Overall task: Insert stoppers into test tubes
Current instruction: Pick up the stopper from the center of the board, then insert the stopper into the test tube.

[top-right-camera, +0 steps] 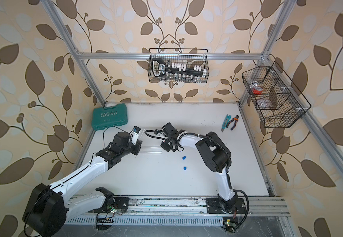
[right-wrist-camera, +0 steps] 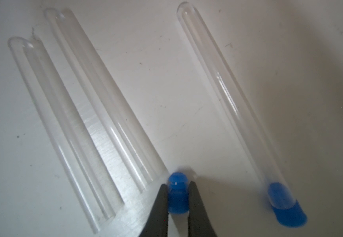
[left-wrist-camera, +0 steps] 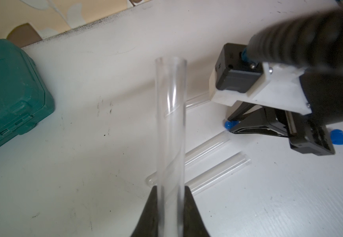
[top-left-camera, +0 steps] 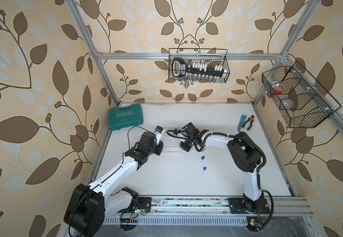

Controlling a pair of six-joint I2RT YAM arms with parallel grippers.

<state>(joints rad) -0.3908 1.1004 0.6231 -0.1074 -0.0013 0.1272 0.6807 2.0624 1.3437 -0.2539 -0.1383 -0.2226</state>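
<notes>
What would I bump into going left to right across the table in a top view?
Green case → clear test tubes lying flat → right gripper around a blue stopper → two loose stoppers → utility knife → pliers.

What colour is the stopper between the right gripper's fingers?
Bright blue: the stopper sits in the right gripper; it shows best in the right wrist view.

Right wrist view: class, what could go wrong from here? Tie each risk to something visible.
1. The right gripper has the stopper between its very tips; it may twist or slip out on lifting.
2. The stopper lies right by an empty tube's mouth; the gripper could set that tube rolling.
3. The left gripper holds its tube far from the open mouth; pushing a stopper in could tilt it.
</notes>
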